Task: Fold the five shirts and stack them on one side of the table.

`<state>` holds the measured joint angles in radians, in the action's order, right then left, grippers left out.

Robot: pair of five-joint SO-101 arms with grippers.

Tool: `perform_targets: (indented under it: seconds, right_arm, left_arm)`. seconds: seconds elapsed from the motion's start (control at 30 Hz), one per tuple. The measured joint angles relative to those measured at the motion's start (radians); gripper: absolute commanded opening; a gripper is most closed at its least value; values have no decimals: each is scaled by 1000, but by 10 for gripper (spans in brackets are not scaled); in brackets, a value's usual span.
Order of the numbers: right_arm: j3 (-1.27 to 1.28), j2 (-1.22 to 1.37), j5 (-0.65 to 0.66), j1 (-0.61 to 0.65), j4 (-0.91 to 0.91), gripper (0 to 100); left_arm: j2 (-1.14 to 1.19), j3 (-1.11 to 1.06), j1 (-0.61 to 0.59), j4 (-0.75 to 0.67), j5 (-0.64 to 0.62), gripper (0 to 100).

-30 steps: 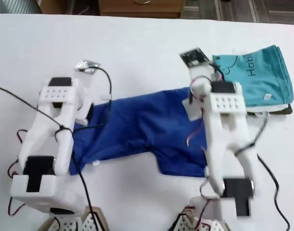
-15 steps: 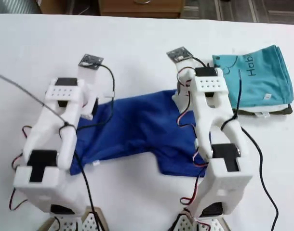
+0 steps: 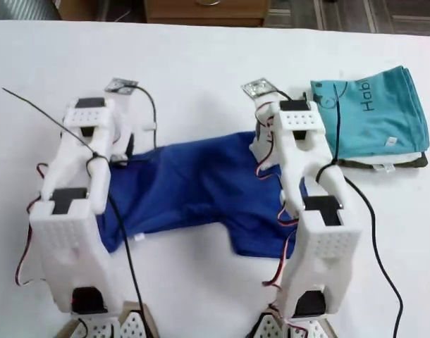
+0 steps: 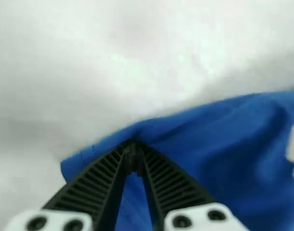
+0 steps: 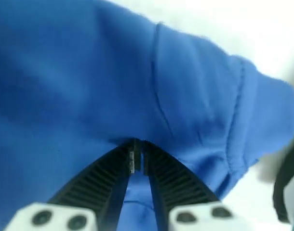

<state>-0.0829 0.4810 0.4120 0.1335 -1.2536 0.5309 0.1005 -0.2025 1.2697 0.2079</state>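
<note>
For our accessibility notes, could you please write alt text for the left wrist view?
The left gripper's black ribbed fingers are shut on the edge of a royal-blue fabric shirt. A plain white table stretches beyond it.

Both white arms stretch forward from their bases at the near table edge and run almost parallel. The left arm [image 3: 77,176] leans slightly outward, its wrist [image 3: 95,121] bent down at the far end. The right arm [image 3: 310,190] reaches about as far, and its wrist [image 3: 296,120] is also tipped downward. In the left wrist view, the left gripper [image 4: 132,155] has its black ribbed fingers [image 4: 101,175] pressed together at the tips, pinching an edge of the blue shirt [image 4: 224,144]. The right gripper [image 5: 136,156] is closed the same way, its tips meeting on a fold of the same shirt.
</note>
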Motion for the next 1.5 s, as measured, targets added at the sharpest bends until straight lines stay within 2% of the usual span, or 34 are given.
perform_targets:
  seconds: [0.23, 0.57, 0.67, 0.77, 1.0, 1.17, 1.3, 1.5]
  right_arm:
    - [-97, 81, 0, -9, 15, 20]
    - [-245, 183, 0, -8, -15, 20]
    - [-287, 189, 0, -8, -23, 20]
    - [-324, 189, 0, -9, -25, 20]
    - [-373, 189, 0, -11, -107, 20]
    - [-362, 120, 0, -11, -144, 20]
    - [-232, -9, 0, -9, -120, 20]
    - [146, -293, 0, 0, 80, 20]
  left_arm:
    - [170, 253, -43, 133, 51, 27]
    - [566, 967, -69, 448, 86, 27]
    - [671, 1171, -71, 494, 101, 27]
    - [723, 1277, -83, 499, 104, 27]
    - [707, 1303, -104, 500, 104, 27]
    - [574, 1275, -106, 500, 104, 27]
    - [410, 1094, -101, 500, 104, 27]
    - [115, 724, -58, 489, 86, 27]
